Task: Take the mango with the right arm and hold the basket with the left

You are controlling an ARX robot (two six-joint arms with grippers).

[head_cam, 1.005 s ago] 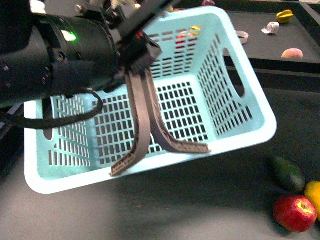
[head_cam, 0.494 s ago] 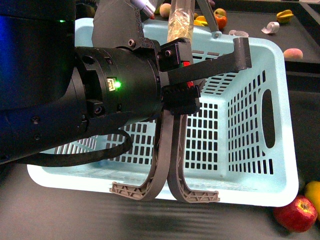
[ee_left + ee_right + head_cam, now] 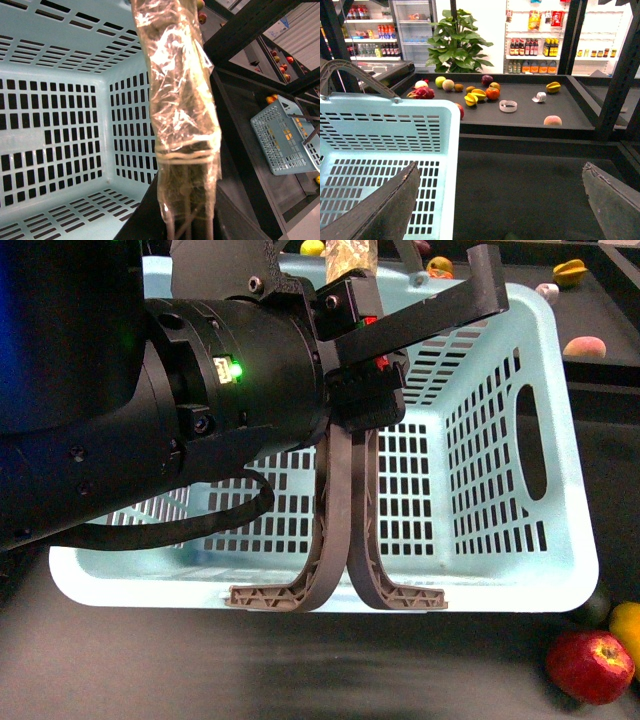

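Observation:
The mango [image 3: 628, 626] lies at the far right edge of the front view, beside a red apple [image 3: 590, 666]; only part of it shows. The light-blue basket [image 3: 560, 540] hangs level from its two brown handles [image 3: 345, 530]. My left gripper [image 3: 365, 375], on the bulky black arm with the green light, is shut on the plastic-wrapped handle [image 3: 180, 100]. In the left wrist view that gripper [image 3: 186, 231] grips the handle over the basket's inside. My right gripper [image 3: 500, 167] is open and empty over the dark surface beside the basket's rim [image 3: 451, 150]. The right wrist view does not show the mango.
A dark green fruit [image 3: 598, 606] peeks out under the basket's corner. A raised dark shelf holds several fruits [image 3: 480, 94], a peach [image 3: 552, 120] and a tape roll [image 3: 508, 105]. A black frame post [image 3: 620, 75] stands at the right. A second blue basket [image 3: 285, 140] stands further off.
The basket has gone from tilted to level and shifted right, now covering most of the green fruit. The left arm has swung across the front view and fills its left half.

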